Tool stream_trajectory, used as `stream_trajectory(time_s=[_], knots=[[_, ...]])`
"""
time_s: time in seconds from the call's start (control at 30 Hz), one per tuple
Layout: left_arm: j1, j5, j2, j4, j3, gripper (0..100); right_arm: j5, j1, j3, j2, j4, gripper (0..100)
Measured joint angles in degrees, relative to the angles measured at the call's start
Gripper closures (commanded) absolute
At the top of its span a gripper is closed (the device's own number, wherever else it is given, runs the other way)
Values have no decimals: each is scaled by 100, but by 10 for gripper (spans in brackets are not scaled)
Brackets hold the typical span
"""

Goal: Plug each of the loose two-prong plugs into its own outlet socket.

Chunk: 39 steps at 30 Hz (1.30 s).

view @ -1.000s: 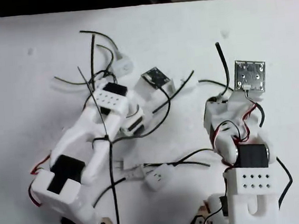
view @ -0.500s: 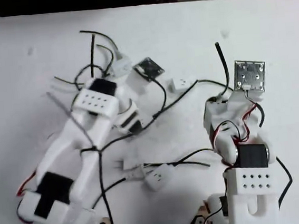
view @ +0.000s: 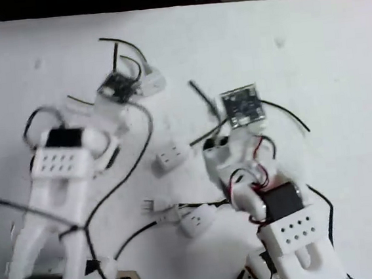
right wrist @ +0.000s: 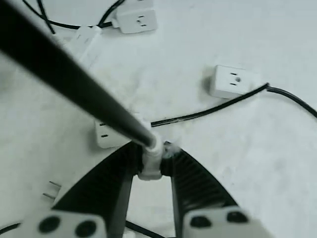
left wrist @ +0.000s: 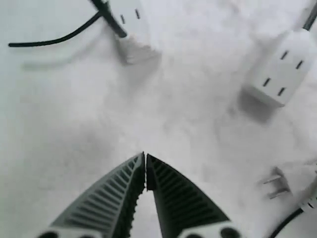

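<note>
Between the dark fingers [right wrist: 193, 183] of the right gripper [right wrist: 151, 154] sits a white plug [right wrist: 150, 166], pinched from both sides with only a narrow gap left. Its prongs are hidden, and its thick black cable [right wrist: 74, 79] runs up past the lens, blurred and covering part of the table [right wrist: 257, 148]. Just beyond the white plug lies a near socket [right wrist: 105, 135], half covered by that cable, so whether the two touch cannot be told. Farther off on the table are a second socket [right wrist: 230, 82] with a thin black lead beside it and a third socket [right wrist: 137, 21]. On the left gripper [left wrist: 145, 163] the ribbed fingers [left wrist: 111, 198] meet tip to tip with nothing between them, over bare table; whether the tips touch the surface is unclear. Ahead of them lie a pale socket block [left wrist: 281, 69] and another socket [left wrist: 131, 22] cut off by the frame edge, while a loose plug [left wrist: 275, 183] shows its two prongs, its body running out of frame. Seen from above, the loose plug lies between the left arm [view: 57, 165] and the right arm [view: 282, 216], just beside a white block [view: 197, 221]. The right gripper there is hidden under its camera board [view: 240, 104], whose print is too small to read.
</note>
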Motion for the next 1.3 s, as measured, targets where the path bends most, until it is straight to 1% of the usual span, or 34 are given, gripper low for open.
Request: stream_trajectory(time_s=[0.13, 0.3, 0.4, 0.5, 0.63, 0.73, 1.17, 1.3], knots=[[-756, 0, -1125, -756, 1275, 977, 0, -536, 167, 0, -466, 981], [-1468, 0, -2066, -1196, 2488, 977, 0, -1081, 176, 343, -1029, 981], [-1662, 0, -2233, -1503, 3024, 977, 0, -1152, 62, 1099, -1363, 981], [-1705, 0, -2303, -1793, 3437, 977, 0, -1178, -220, 2101, -1705, 981], [-1714, 0, -2321, -1899, 3499, 977, 0, -1178, -448, 3218, -2198, 981], [-1714, 0, -2321, -1908, 3543, 977, 0, -1319, -466, 3657, -2558, 981], [-1714, 0, -2321, -1908, 3543, 977, 0, -1371, -475, 4492, -3262, 981], [-1714, 0, -2321, -1908, 3543, 977, 0, -1371, -527, 4545, -3297, 981]])
